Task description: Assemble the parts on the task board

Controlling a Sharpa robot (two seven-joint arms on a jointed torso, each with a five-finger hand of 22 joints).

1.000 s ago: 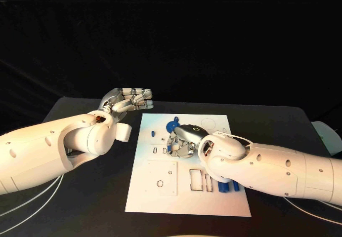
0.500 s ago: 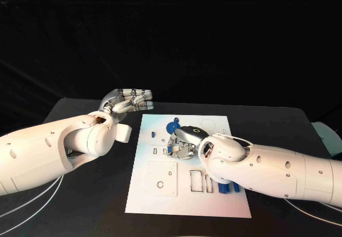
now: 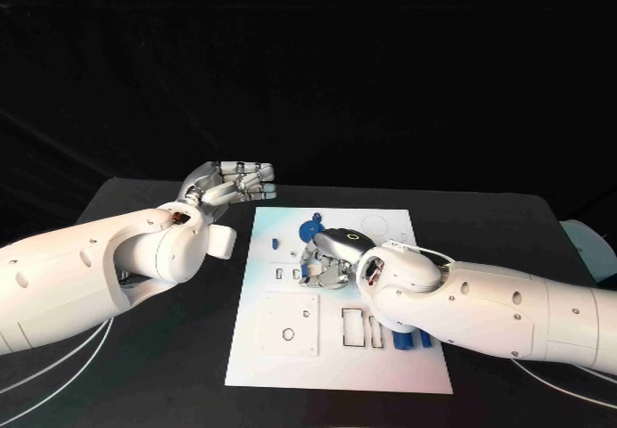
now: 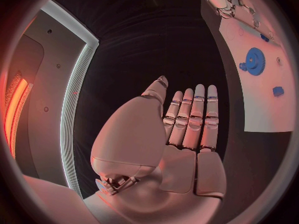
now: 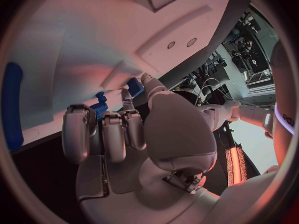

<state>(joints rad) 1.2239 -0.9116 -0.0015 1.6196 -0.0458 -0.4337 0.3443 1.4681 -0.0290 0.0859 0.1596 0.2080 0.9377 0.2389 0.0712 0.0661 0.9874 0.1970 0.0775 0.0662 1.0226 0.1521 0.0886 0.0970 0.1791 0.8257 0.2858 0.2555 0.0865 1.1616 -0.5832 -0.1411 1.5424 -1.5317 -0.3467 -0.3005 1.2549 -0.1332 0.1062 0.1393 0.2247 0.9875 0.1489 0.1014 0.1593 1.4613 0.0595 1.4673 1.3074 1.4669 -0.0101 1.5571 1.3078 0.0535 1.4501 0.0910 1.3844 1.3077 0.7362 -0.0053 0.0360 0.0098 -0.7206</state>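
The white task board (image 3: 290, 361) lies in the middle of the table. My right hand (image 3: 328, 259) hangs over the board's middle with its fingers curled down. In the right wrist view a small smooth blue part (image 5: 99, 107) sits between the thumb and fingertips (image 5: 127, 117), close against the board (image 5: 93, 30). A blue gear (image 3: 313, 228) stands just behind that hand, and a small blue part (image 3: 275, 241) lies to its left. My left hand (image 3: 232, 183) is raised beyond the board's far left corner. Its fingers (image 4: 193, 114) are straight and hold nothing. The gear (image 4: 254, 60) also shows there.
Several long blue parts (image 3: 412, 337) lie on the board's right side, beside my right forearm. A long blue part (image 5: 12, 104) shows in the right wrist view. Rectangular slots (image 3: 354, 325) and a square plate (image 3: 290, 323) fill the board's near half. Black table surrounds the board.
My right hand has barely moved over the board's middle. The left hand has stayed still.
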